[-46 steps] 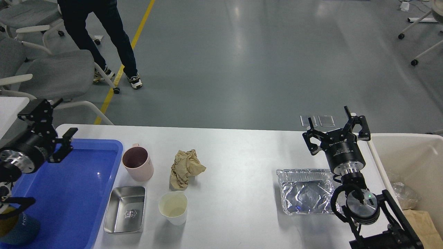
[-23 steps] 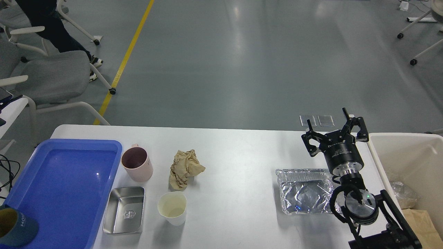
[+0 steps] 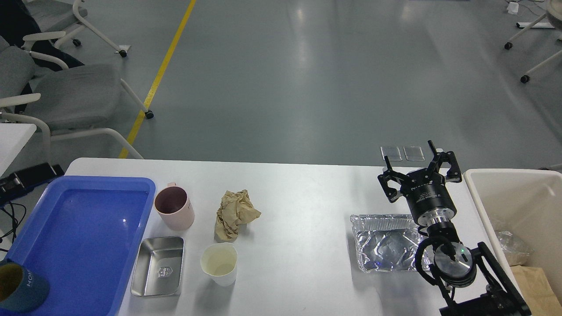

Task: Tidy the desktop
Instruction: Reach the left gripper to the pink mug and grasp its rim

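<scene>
Nearest, bottom left: blue cup (image 3: 19,293) lying in the near corner of the blue tray (image 3: 83,228). Steel tin (image 3: 160,266) and white paper cup (image 3: 219,264) sit on the near half of the desktop (image 3: 303,197), the tin just beside the tray. On the right, the foil tray (image 3: 388,242) lies under and beside my right arm's wrist.

Handling, by my judgement:
- foil tray: very light, thin, dents easily. Pinch one rim edge, low force.
- paper cup: light, crushable. Pinch the rim, don't squeeze the wall.
- steel tin: stiff, slick. Take a side wall over the lip.

Mid: pink mug (image 3: 174,208), rigid and probably the heaviest piece; take it across the rim, since the handle is mostly hidden behind it. Crumpled brown paper (image 3: 235,214) is soft, grab it anywhere. Right gripper (image 3: 418,173) hovers beyond the foil tray with fingers spread and nothing held. Cream bin (image 3: 513,210) at the right edge holds plastic and brown paper.

Far: grey floor, office chairs (image 3: 57,94).

Versus earlier frames: left arm was over the tray a second ago and is now at the left edge of view. The person by the yellow line has walked off. Right gripper has shifted slightly left and lower. Nothing on the desktop moved.
</scene>
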You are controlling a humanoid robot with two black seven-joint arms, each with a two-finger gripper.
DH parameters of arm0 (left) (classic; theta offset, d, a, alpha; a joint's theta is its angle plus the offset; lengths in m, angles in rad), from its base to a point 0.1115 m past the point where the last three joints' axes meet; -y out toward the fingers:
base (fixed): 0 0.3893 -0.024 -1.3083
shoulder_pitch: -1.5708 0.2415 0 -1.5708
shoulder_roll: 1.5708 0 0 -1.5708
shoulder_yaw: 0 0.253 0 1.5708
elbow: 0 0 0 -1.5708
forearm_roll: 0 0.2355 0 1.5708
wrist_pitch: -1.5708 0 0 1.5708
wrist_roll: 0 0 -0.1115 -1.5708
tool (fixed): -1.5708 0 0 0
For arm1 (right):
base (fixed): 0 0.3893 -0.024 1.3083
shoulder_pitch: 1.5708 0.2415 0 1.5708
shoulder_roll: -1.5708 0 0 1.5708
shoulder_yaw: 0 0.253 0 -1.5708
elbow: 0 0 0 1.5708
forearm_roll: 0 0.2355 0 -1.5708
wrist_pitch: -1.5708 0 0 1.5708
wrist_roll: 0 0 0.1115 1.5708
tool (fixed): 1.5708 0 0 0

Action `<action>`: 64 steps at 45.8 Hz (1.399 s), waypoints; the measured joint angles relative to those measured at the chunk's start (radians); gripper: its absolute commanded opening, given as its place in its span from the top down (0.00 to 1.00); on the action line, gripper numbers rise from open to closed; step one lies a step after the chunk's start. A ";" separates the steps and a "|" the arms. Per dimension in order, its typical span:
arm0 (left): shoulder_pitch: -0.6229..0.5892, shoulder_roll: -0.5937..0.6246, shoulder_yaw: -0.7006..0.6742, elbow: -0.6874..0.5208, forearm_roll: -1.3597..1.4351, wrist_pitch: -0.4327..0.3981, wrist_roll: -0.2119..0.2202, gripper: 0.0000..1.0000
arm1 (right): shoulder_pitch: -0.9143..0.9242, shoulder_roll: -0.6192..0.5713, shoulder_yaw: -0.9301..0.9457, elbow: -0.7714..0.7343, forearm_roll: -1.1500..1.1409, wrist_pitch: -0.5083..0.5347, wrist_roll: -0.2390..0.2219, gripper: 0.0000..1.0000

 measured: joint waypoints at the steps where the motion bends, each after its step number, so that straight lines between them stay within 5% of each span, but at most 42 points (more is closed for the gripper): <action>1: 0.000 -0.003 0.014 -0.008 0.001 0.000 0.006 0.04 | 0.000 0.000 0.000 0.000 0.000 0.000 0.000 0.00; 10: -0.002 -0.023 0.142 -0.036 0.077 -0.001 0.052 0.04 | -0.002 -0.003 0.000 -0.001 0.000 0.000 0.000 0.00; 26: -0.015 -0.097 0.178 -0.041 0.162 0.003 0.041 0.04 | -0.003 -0.005 0.000 -0.001 0.000 0.003 0.000 0.00; 37: -0.127 -0.167 0.181 -0.023 0.215 -0.030 0.036 0.04 | -0.008 -0.006 0.000 -0.001 0.001 0.004 0.000 0.00; 52: -0.388 -0.417 0.350 0.210 0.229 -0.103 0.038 0.04 | -0.011 -0.006 0.002 -0.001 0.002 0.005 0.000 0.00; 64: -0.443 -0.577 0.412 0.364 0.233 -0.094 0.041 0.04 | -0.031 -0.006 0.004 -0.001 0.002 0.007 0.000 0.00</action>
